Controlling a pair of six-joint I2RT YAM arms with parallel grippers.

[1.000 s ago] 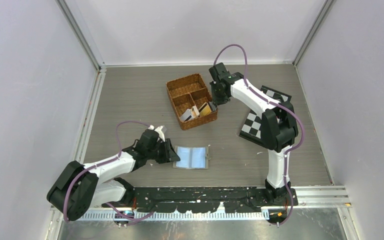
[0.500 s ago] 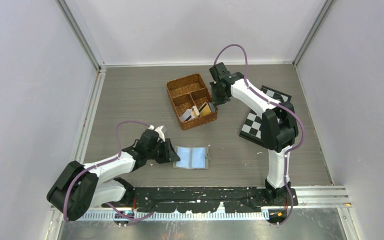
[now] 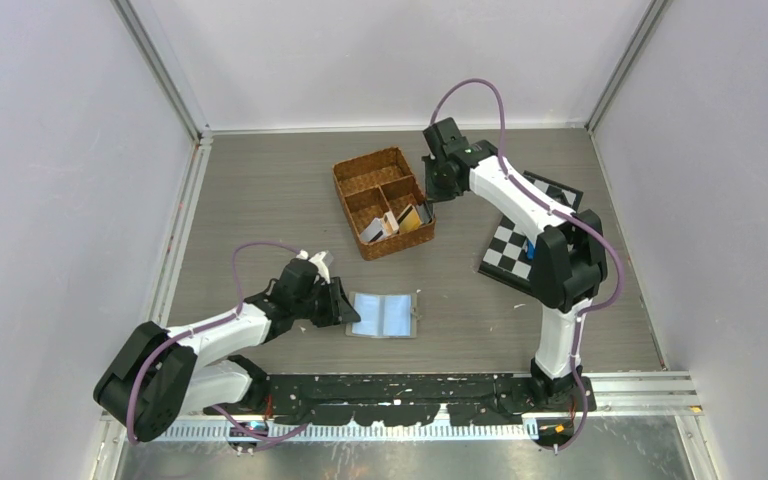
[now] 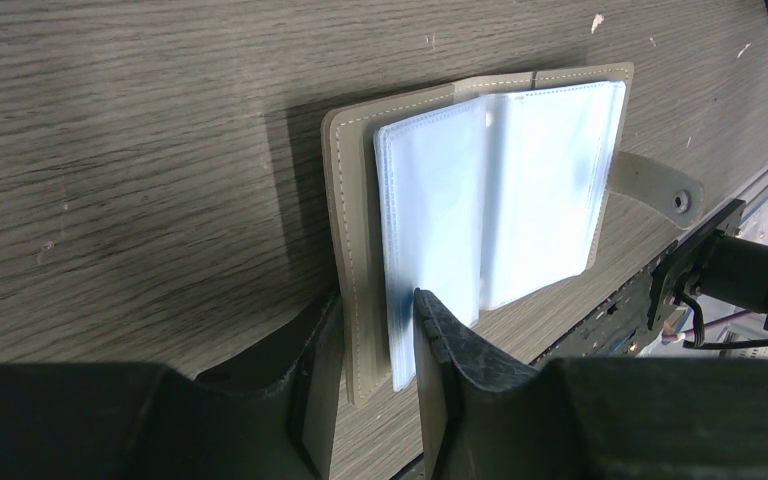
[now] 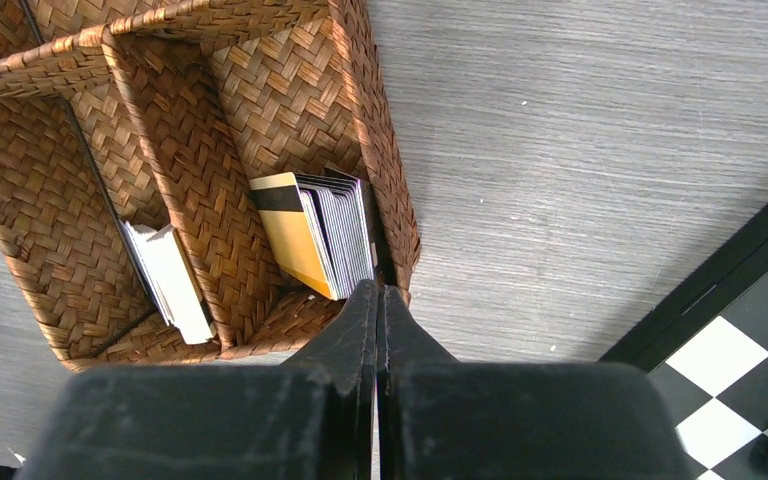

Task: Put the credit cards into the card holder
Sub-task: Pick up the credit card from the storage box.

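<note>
- Left fingers (image 4: 430, 345) first: they're part open astride the near-left edge of the card holder (image 4: 500, 190), one on the olive cover, the other pressing on the first clear blue sleeve. That's not a grip on the holder.
- The left gripper (image 4: 375, 300) sits low on the table (image 4: 110, 150), coming in from the holder's left side.
- The holder lies open and flat, sleeves up, with its snap tab (image 4: 660, 190) sticking out on the right. It is near the front of the table, about the middle.
- No card can be seen in the sleeves.
- Over to the right gripper (image 5: 376, 295): jaws pressed tight together, nothing visible between them.
- It hangs above the right-hand rim of the wicker basket (image 5: 380, 150), at the far middle of the table.
- Right below it, the credit cards (image 5: 325, 235) stand on edge in the basket's near-right compartment, an orange one with a dark stripe at the front.
- More white cards (image 5: 170, 280) lean in the compartment just left.
- A checkerboard (image 5: 750, 340) lies to the right of the basket.
</note>
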